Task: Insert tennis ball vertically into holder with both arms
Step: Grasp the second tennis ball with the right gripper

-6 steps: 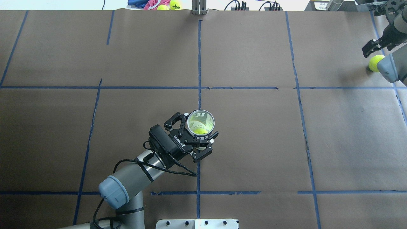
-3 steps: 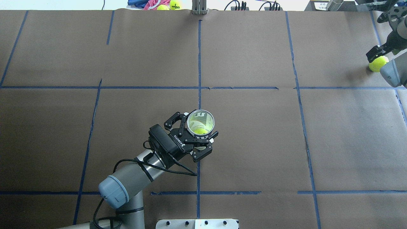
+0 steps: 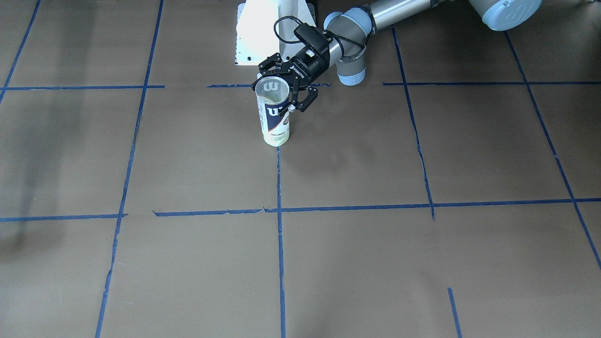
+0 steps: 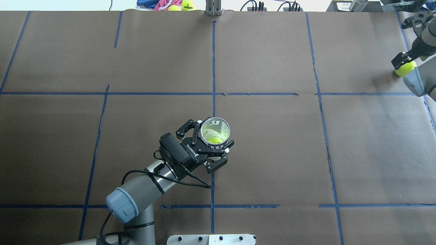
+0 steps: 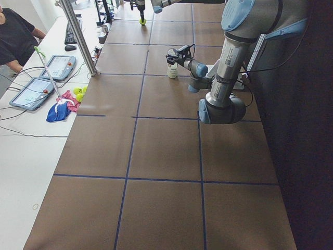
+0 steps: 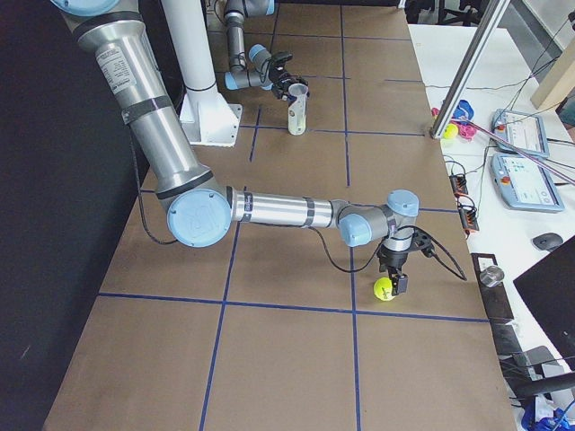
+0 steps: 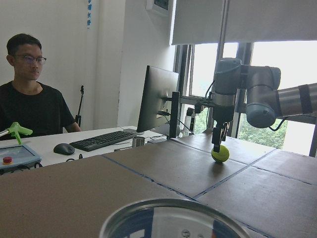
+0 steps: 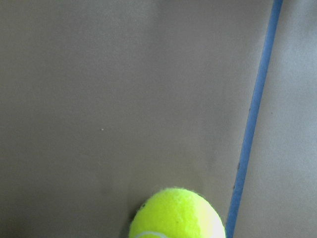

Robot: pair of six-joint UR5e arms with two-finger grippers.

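The holder [image 4: 215, 131], a clear can with a white and navy label, stands upright mid-table; it also shows in the front view [image 3: 273, 115]. A yellow-green ball lies at its bottom. My left gripper [image 4: 202, 146] is open around the holder near its rim. The tennis ball [image 4: 404, 70] rests on the table at the far right, partly hidden by my right gripper. My right gripper [image 4: 403, 63] points down and looks open right over it, with one finger [image 4: 399, 60] beside the ball. The right wrist view shows the ball [image 8: 177, 214] close below.
The white pedestal base [image 4: 211, 239] sits at the near edge. My right forearm [image 6: 278, 209] stretches low over the table. Spare balls [image 4: 182, 5] and a metal post [image 4: 213, 8] stand at the far edge. An operator [image 7: 29, 99] sits beyond it.
My right gripper has come down and in over the tennis ball; its finger now sits beside the ball. The left gripper and the holder have not moved.
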